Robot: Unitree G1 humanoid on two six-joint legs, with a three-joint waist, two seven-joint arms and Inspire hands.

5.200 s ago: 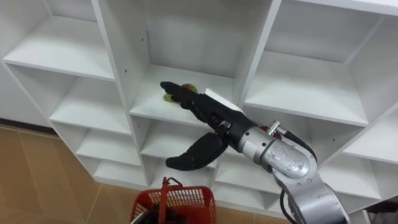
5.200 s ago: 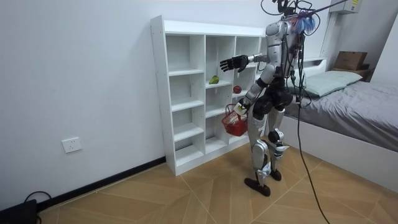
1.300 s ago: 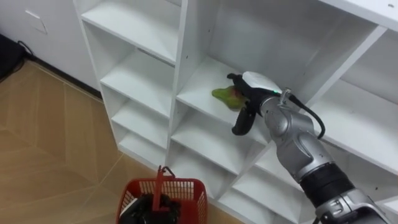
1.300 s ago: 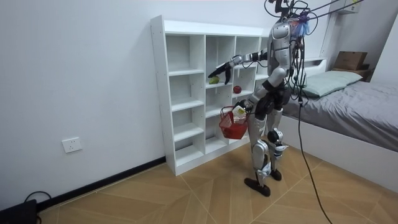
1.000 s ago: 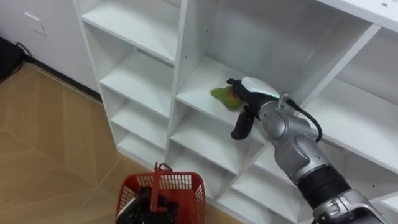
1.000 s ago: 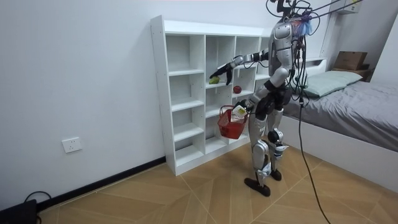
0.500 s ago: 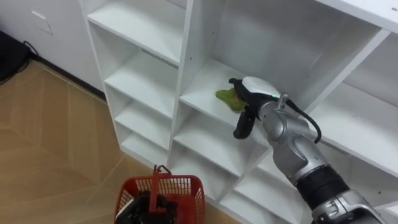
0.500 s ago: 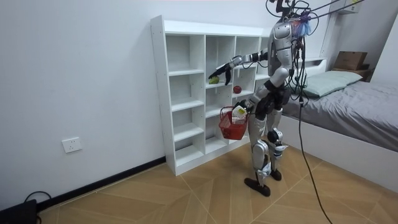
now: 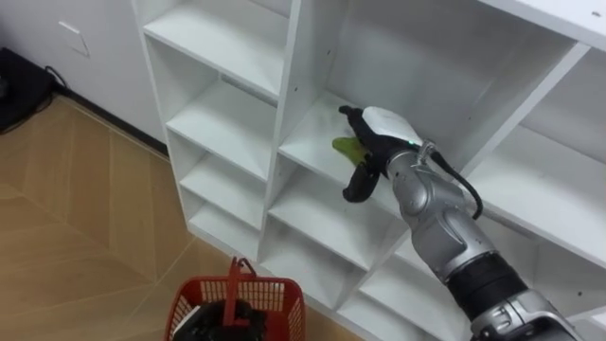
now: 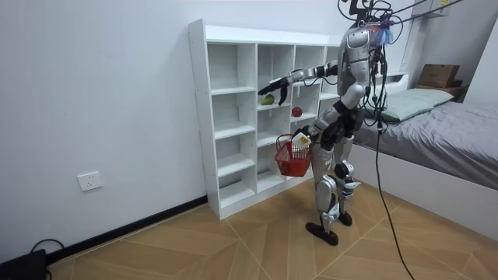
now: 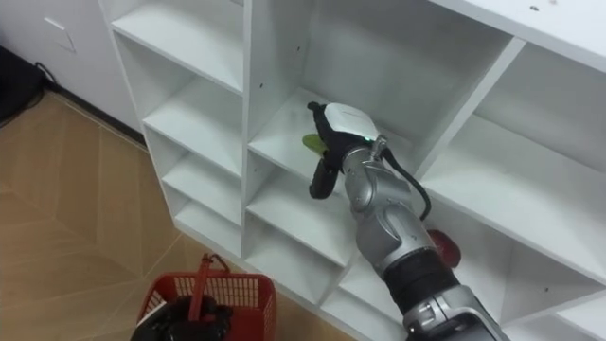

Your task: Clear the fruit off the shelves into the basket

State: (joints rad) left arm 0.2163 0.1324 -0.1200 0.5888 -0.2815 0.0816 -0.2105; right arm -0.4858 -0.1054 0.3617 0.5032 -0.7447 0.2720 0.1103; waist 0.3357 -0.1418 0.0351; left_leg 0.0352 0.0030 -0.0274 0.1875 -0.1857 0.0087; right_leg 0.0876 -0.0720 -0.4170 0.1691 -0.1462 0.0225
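Note:
A green fruit [image 9: 345,148] lies on a middle shelf of the white closet [image 9: 294,85]. My right hand [image 9: 377,133] reaches into that compartment from the right, its fingers stretched out open beside the fruit and its thumb hanging down past the shelf's front edge. Most of the fruit is hidden under the palm. A red fruit [image 11: 441,246] sits in a lower compartment to the right, behind my forearm. Low at the front my left hand [image 9: 223,320] grips the upright handle of the red basket [image 9: 277,297]. In the room view I stand facing the closet [image 10: 226,117] with the basket [image 10: 294,158] at hip height.
Open white compartments surround the one I reach into, parted by upright panels. Wooden floor lies to the left and below. In the room view a bed [image 10: 443,132] stands behind me and a wall socket [image 10: 90,181] sits low on the wall.
My right hand has stayed open and moved down to the green fruit. The view has drifted, so the basket now sits lower in the picture.

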